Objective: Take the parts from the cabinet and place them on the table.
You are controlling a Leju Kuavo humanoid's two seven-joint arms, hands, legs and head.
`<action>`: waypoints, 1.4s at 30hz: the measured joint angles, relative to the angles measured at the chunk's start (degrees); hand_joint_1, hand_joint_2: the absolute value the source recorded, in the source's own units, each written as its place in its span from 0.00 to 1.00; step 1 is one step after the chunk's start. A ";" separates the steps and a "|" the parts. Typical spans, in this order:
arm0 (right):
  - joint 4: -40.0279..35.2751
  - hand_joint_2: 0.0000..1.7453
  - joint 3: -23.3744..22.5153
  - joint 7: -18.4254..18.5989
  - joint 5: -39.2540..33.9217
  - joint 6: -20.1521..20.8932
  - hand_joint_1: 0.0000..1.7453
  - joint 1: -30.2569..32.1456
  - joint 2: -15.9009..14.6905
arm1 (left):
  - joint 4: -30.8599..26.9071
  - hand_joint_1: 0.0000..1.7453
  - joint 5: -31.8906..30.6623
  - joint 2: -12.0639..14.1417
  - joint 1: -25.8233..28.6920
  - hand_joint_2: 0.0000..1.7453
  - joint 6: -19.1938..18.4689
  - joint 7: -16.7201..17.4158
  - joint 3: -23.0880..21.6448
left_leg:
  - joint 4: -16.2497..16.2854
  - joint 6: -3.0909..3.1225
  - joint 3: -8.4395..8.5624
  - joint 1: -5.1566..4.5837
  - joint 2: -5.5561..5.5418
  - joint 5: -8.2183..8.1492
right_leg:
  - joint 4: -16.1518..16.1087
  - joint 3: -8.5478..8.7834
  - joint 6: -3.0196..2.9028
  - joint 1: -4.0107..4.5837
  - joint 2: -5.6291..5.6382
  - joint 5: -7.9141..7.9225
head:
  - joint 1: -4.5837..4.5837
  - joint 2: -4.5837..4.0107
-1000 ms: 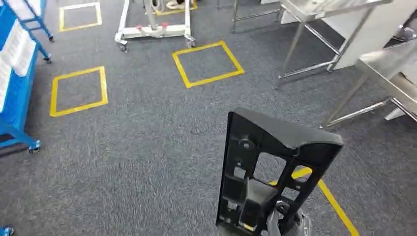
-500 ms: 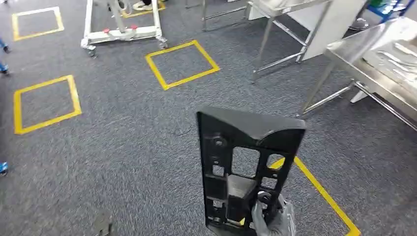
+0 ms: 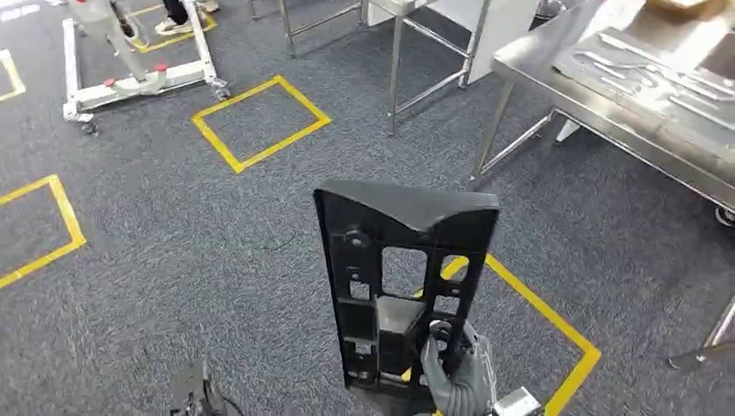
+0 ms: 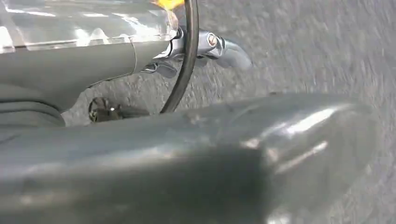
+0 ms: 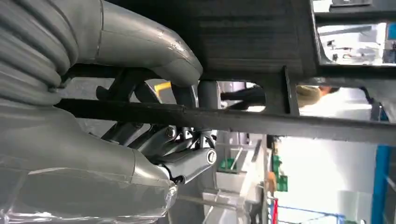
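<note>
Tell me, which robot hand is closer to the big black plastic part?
The right. The right hand grips the black plastic part at its lower end, holding it upright. The left hand hangs low to the left, apart from it.

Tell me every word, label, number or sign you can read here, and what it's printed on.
No text can be read in any view.
The black plastic part in the right hand shows only holes and ribs, no lettering.
The yellow tape squares on the carpet are plain outlines.
The steel table carries no visible label.
</note>
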 joint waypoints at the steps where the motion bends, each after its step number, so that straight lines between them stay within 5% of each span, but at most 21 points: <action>1: 0.26 1.00 0.28 0.09 0.00 -0.24 1.00 -0.07 -0.15 | 0.00 0.00 0.11 0.02 0.15 0.00 0.07 0.07 0.00 | 3.82 -0.12 -2.20 0.01 -0.16 -1.14 | 0.05 -0.01 -0.07 0.04 0.78 -0.05 | 0.02 0.00; 3: 0.83 1.00 0.59 0.22 0.00 -0.57 1.00 -0.07 -0.52 | -0.04 0.00 0.59 0.02 0.27 0.00 0.20 0.09 0.02 | 4.86 -0.21 -3.77 0.01 -0.18 0.69 | 0.34 0.04 -0.03 0.02 2.62 -0.17 | 0.02 0.00; 5: 1.25 1.00 0.92 0.24 0.00 -0.63 1.00 -0.20 -0.81 | -0.09 0.00 0.85 0.04 0.20 0.00 0.42 0.09 0.00 | -3.93 -0.16 -0.68 0.13 -0.79 6.92 | 1.01 0.14 0.40 -0.18 4.53 -0.60 | 0.02 0.00; 6: 1.40 1.00 1.18 0.24 0.00 -0.76 1.00 -0.26 -0.94 | -0.11 0.00 0.94 0.09 0.14 0.00 0.48 0.09 0.00 | -8.85 -0.12 1.12 0.35 -2.79 9.24 | 1.54 -0.05 0.71 -0.29 5.21 -0.96 | 0.02 0.00; 7: 1.57 1.00 1.29 0.26 0.00 -0.76 1.00 -0.47 -1.03 | -0.11 0.00 0.98 0.18 0.10 0.00 0.57 0.09 0.00 | -9.55 -0.03 1.36 0.55 -6.26 7.91 | 2.08 -0.57 1.09 -0.19 5.71 -1.18 | 0.02 0.00; 11: 1.88 1.00 1.62 0.35 0.07 -1.18 1.00 -0.65 -1.36 | -0.22 0.00 1.05 0.07 0.12 0.00 0.63 0.11 -0.15 | -10.59 1.31 1.64 0.38 -4.38 8.33 | 1.98 -1.67 2.76 -0.68 8.42 -0.68 | 0.02 0.00; 12: 1.92 1.00 1.64 0.35 0.07 -1.35 1.00 -0.61 -1.51 | -0.24 0.00 1.05 -0.09 0.01 0.00 0.63 0.11 -0.24 | -11.02 1.73 1.96 0.69 -3.43 8.60 | 2.37 -1.62 2.82 -0.72 7.25 -0.94 | 0.00 0.00; 13: 1.99 1.00 1.66 0.28 0.04 -1.55 1.00 -0.77 -1.61 | -0.33 0.00 1.03 -0.04 -0.10 0.00 0.61 0.09 -0.28 | -11.40 2.17 2.22 0.68 -2.86 8.60 | 4.19 -2.48 3.10 -0.25 3.53 -2.18 | 0.13 0.00; 14: 2.10 1.00 1.70 0.31 0.04 -1.55 1.00 -1.07 -1.73 | -0.37 0.00 1.05 -0.04 -0.01 0.00 0.61 0.09 -0.28 | -11.50 2.29 2.29 0.58 -2.00 8.60 | 7.71 -4.40 3.43 -0.35 1.66 -4.14 | 0.09 0.00; 17: 2.43 1.00 1.99 0.28 0.02 -2.03 1.00 -1.23 -2.01 | -0.37 0.00 0.59 0.04 0.24 0.00 0.74 -0.02 -0.74 | -11.50 2.51 2.29 0.39 0.72 8.29 | 19.04 -10.64 3.90 -0.69 0.00 -8.09 | 0.09 0.00; 18: 2.53 1.00 2.05 -0.09 0.02 -3.46 1.00 -1.12 -2.21 | -0.37 0.00 -0.81 0.11 0.54 0.00 -0.33 -0.04 -1.16 | -11.50 2.45 2.39 0.39 1.44 8.18 | 18.58 -10.56 3.93 -0.81 -0.05 -7.01 | 0.11 0.00; 20: 1.80 1.00 1.97 -1.72 -0.02 -6.38 1.00 0.56 -2.34 | -0.37 0.00 -4.55 2.48 3.75 0.00 -4.82 -3.88 -3.53 | -11.50 2.21 3.15 0.34 2.93 7.62 | 9.94 -5.75 3.46 -0.77 -0.72 -2.22 | 0.11 0.00; 22: -0.42 1.00 1.22 -3.11 -0.07 -6.12 1.00 3.00 -2.38 | -0.31 0.00 -6.23 4.84 7.88 0.00 -7.61 -10.57 -5.77 | -11.56 1.66 4.22 0.29 4.33 6.83 | 1.43 -0.89 2.13 0.32 -5.14 -0.69 | 0.11 0.00; 26: -1.88 1.00 0.52 -3.54 1.38 -4.22 1.00 4.93 -2.60 | -0.22 0.00 -9.80 7.98 9.81 0.00 -7.72 -14.19 -8.62 | -11.90 0.37 4.83 -0.04 6.47 6.32 | 1.25 -1.37 1.38 0.85 -2.85 -0.82 | 0.09 0.00; 27: -1.86 1.00 0.50 -3.50 1.82 -3.80 1.00 4.88 -2.62 | -0.42 0.00 -10.67 8.70 8.75 0.00 -8.07 -14.21 -9.64 | -11.90 0.01 4.80 0.05 6.17 5.95 | 0.36 -0.53 0.91 -0.15 -2.43 -0.36 | 0.09 0.00; 29: -1.73 1.00 0.67 -3.48 2.32 -3.47 1.00 4.34 -2.69 | -0.44 0.00 -11.52 9.60 6.92 0.00 -8.61 -13.55 -11.43 | -7.09 -0.28 3.34 0.24 1.54 3.00 | 0.05 -0.10 0.32 -0.19 -1.99 -0.21 | 0.05 0.00; 32: -1.62 1.00 1.05 -3.43 2.45 -3.54 1.00 3.85 -2.71 | -0.44 0.00 -11.72 10.34 5.97 0.00 -8.61 -13.20 -12.68 | 5.64 -0.72 -2.99 0.27 -0.12 -1.77 | 0.22 -0.02 0.10 -0.16 0.47 -0.31 | 0.07 0.00; 34: -1.42 1.00 1.07 -3.39 2.45 -3.65 1.00 3.90 -2.80 | -0.44 0.00 -12.43 10.51 6.17 0.00 -8.46 -14.25 -13.57 | 3.73 -0.72 -2.98 0.31 -0.18 1.51 | 0.53 0.13 0.17 -0.19 2.73 -0.45 | 0.07 0.00; 36: -1.27 1.00 1.18 -3.39 2.45 -3.63 1.00 3.72 -2.86 | -0.46 0.00 -13.48 10.75 5.26 0.00 -8.55 -15.54 -14.89 | -6.26 -0.55 0.73 0.46 -1.49 7.79 | 1.26 0.33 0.62 -0.34 4.46 -0.90 | 0.07 0.00; 38: -0.90 1.00 1.51 -3.19 2.45 -3.36 1.00 3.03 -2.99 | -0.52 0.00 -14.41 10.75 4.17 0.00 -9.18 -16.44 -16.37 | -10.60 -0.24 2.19 0.75 -5.77 7.65 | 2.40 -0.48 1.27 -0.09 5.45 -1.42 | 0.07 0.00; 42: 0.02 1.00 2.01 -2.91 2.43 -2.58 1.00 2.30 -3.17 | -1.05 0.00 -15.13 10.07 2.34 0.00 -11.57 -17.01 -19.72 | -11.16 1.29 2.36 0.89 -3.48 7.98 | 1.96 -1.22 2.79 -0.51 7.52 -0.94 | 0.07 0.00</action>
